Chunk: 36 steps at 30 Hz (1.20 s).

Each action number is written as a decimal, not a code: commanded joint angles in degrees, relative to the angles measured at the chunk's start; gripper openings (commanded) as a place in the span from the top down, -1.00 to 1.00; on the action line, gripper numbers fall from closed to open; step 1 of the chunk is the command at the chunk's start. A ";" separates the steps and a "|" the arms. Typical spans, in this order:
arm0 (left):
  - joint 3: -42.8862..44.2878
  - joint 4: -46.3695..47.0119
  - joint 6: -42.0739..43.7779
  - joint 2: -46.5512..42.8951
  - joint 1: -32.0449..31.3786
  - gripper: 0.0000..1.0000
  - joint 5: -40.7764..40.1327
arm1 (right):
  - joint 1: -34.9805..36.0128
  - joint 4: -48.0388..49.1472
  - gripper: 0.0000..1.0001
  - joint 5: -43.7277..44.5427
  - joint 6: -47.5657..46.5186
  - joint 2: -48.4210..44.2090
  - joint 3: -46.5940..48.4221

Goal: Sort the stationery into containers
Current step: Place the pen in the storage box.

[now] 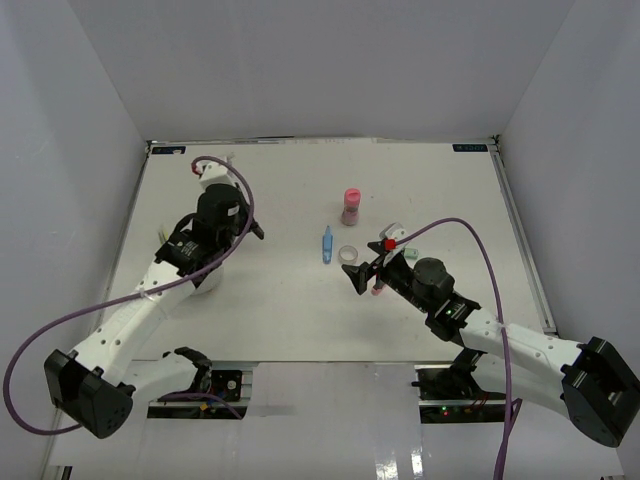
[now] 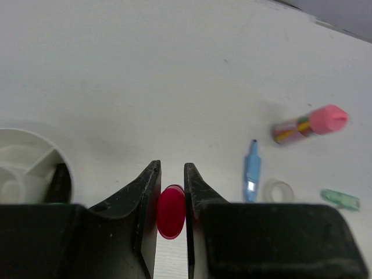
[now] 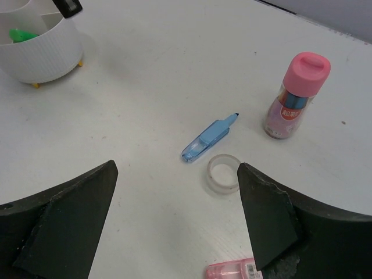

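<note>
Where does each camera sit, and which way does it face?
Top: above and behind the arms, looking down at the table; both arms show.
Left wrist: on the left arm, looking past the left gripper, shut on a red item; cup at left.
Right wrist: on the right arm, facing pen and tape through the open right gripper.
Shared: both wrist views show pen, tape, cup.

The white counter (image 1: 280, 320) bears a tape roll (image 3: 223, 190); a blue pen (image 3: 209, 138) lies just left of it, and a pink-capped cylinder (image 3: 295, 96) stands beyond it.
</note>
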 commanded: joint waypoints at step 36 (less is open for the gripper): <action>-16.46 9.14 11.83 -5.85 20.47 0.24 -4.05 | 0.09 0.78 -0.80 3.35 -0.95 1.49 0.34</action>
